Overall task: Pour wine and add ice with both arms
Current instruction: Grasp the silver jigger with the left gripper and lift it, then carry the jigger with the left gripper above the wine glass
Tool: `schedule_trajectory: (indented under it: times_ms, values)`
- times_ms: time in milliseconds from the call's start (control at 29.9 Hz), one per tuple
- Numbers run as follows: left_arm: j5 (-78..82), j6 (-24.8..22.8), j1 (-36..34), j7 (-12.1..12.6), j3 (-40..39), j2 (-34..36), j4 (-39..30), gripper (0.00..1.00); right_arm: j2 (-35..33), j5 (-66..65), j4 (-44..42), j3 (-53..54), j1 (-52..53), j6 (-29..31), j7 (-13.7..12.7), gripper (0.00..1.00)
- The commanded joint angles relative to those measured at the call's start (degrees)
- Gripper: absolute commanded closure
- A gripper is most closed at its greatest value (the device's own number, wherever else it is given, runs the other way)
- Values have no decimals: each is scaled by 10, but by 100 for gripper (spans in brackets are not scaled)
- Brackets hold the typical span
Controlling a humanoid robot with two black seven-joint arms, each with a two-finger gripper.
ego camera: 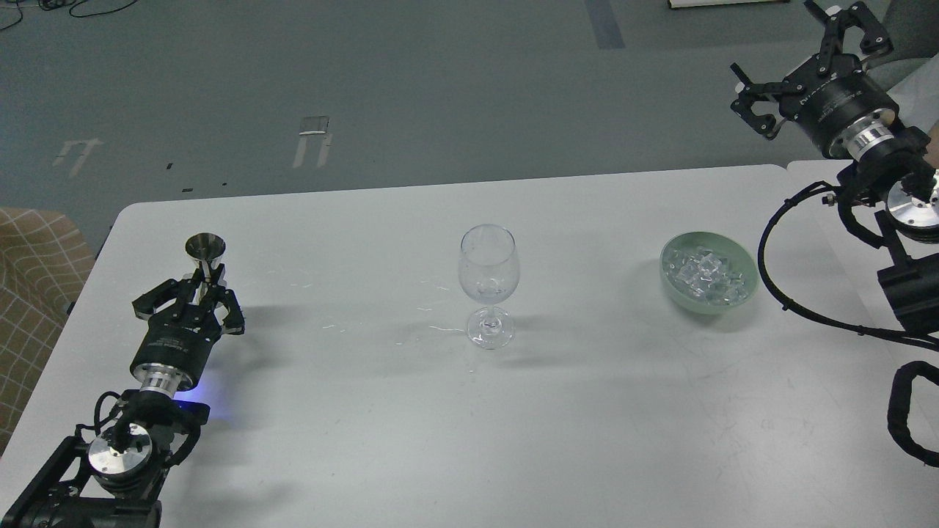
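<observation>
A clear wine glass [489, 282] stands upright at the middle of the white table [367, 440]. Any wine in its bowl is too faint to make out. A pale green bowl [741, 297] to its right holds a heap of ice cubes [704, 275]. My left gripper [198, 290] at the table's left is shut on the stem of a small steel measuring cup [205, 249], held upright. My right gripper [803, 62] is open and empty, raised beyond the table's far right corner, well above and behind the bowl.
Thin streaks of spilled liquid [440, 328] lie on the table left of the glass foot. A tan checked seat [33, 286] stands off the left edge. The right arm's black cable [777, 293] loops close beside the bowl. Grey floor lies beyond the far edge.
</observation>
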Motion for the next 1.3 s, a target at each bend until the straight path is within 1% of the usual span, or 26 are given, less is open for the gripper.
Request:
schedule_trajectory:
  times_ms: [0, 100, 134, 167, 268, 334, 468, 535, 602, 702, 803, 903, 1037, 1271]
  values:
    - [0, 3, 8, 1, 1, 4, -52, 96, -6, 1, 0, -1, 0, 0, 0, 0]
    - [0, 22, 14, 1, 4, 5, -102, 97, -9, 0, 0, 0, 0, 1, 0, 0]
    - [0, 38, 17, -3, 4, 3, -124, 100, -9, 0, -1, 0, -1, 1, 0, 0]
    - [1, 56, 17, -4, 4, 0, -139, 100, -9, 0, -1, -1, -1, 1, 0, 0]
    - [1, 87, 12, -6, 4, -1, -168, 100, -12, 0, 1, 0, -4, 1, 0, 0]
    - [1, 94, 11, -8, 4, -1, -182, 100, -16, 0, 1, 0, -5, 1, 0, 0]
    - [1, 91, 9, -8, 7, 3, -198, 100, -26, 1, 1, 0, -7, 1, 0, 0]
    - [3, 81, 10, -4, 21, 10, -204, 100, -30, 1, 1, 0, -8, 1, 0, 0]
    - [4, 72, 9, -8, 30, 18, -205, 100, -30, 1, 1, 0, -9, 1, 0, 0]
    - [4, 79, 9, -2, 32, 20, -221, 100, -30, 1, 1, 0, -10, 1, 0, 0]
    - [4, 91, 11, 1, 35, 20, -251, 100, -30, 1, 1, 0, -11, 1, 0, 0]
    - [4, 93, 1, 2, 69, 23, -262, 100, -28, 1, 1, 0, -11, 1, 0, 0]
    - [3, 93, -39, 2, 138, 27, -260, 100, -25, 1, 0, 0, -12, 1, 0, 0]
    - [5, 104, -47, 2, 150, -3, -257, 100, -30, 1, 0, 0, -21, 3, 0, 0]
